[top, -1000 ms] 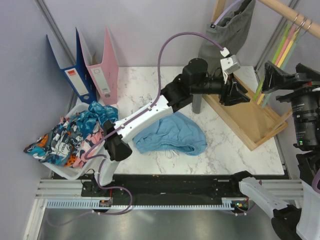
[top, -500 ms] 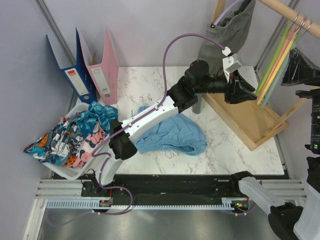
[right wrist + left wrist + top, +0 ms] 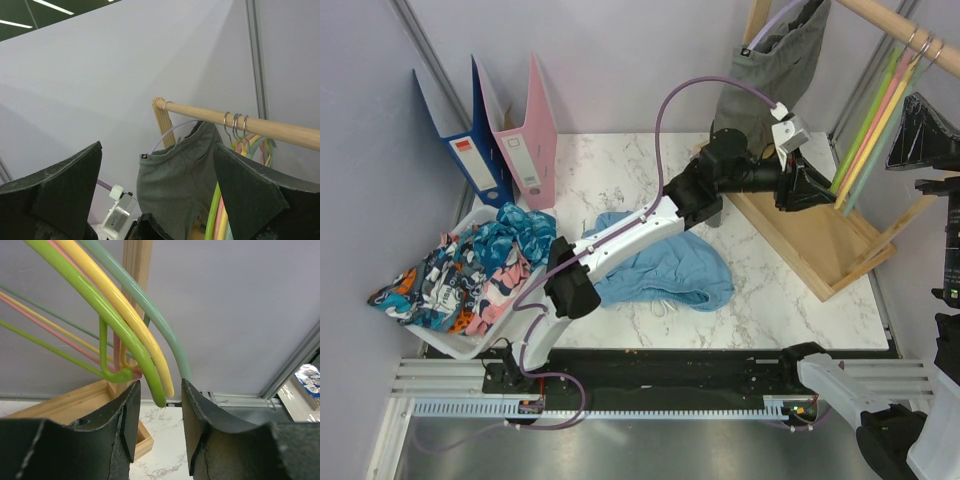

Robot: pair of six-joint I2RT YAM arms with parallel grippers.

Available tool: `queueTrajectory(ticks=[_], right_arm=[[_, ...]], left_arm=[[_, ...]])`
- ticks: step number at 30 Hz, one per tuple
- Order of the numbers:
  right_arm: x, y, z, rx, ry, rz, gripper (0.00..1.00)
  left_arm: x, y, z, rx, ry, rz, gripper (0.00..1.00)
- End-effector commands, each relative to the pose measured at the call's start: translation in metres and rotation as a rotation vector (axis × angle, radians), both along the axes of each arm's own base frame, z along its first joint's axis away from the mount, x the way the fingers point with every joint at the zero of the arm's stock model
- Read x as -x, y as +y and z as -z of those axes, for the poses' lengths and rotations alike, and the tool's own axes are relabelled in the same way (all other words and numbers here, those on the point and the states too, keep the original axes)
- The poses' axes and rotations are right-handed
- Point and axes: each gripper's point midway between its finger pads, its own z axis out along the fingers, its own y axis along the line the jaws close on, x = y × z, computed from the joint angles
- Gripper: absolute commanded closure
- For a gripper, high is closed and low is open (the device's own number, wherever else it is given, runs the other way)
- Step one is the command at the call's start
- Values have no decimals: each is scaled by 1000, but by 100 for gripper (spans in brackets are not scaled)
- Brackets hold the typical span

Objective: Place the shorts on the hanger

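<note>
The soft light blue shorts [image 3: 665,270] are laid crumpled in the middle of the white marble desk [image 3: 790,300]. At 2 o'clock the thin lime green plastic hanger [image 3: 125,335] is hung on the wooden rail [image 3: 240,122]. Its low bend is framed, not gripped, by the part-open left hand [image 3: 160,390]. The right hand [image 3: 157,150] is spread wide and empty.

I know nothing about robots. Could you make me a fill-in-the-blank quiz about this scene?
1. The shorts lying on the table are light ____.
2. The garment hanging from the wooden rod is ____.
3. Close to the lime hanger, the left gripper is ____, and so is the right gripper.
Missing words: blue; grey; open.
</note>
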Motion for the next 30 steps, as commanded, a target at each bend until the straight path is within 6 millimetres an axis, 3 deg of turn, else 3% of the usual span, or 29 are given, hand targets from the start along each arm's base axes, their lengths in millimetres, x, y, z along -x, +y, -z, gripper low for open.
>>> queueTrajectory(ticks=[1,17,25,30], right_arm=[[-2,-2,-4,4,-11,18,2],[2,-2,-5,13,-21,15,2],[3,-3,-5,17,-22,22,2],[3,-2,-4,23,-21,16,2]], left_arm=[[4,-8,3,6,15,-11,56],[-34,-6,4,-7,-33,-233,77],[-62,-1,10,-33,-63,-405,79],[-68,2,6,-29,-79,-445,83]])
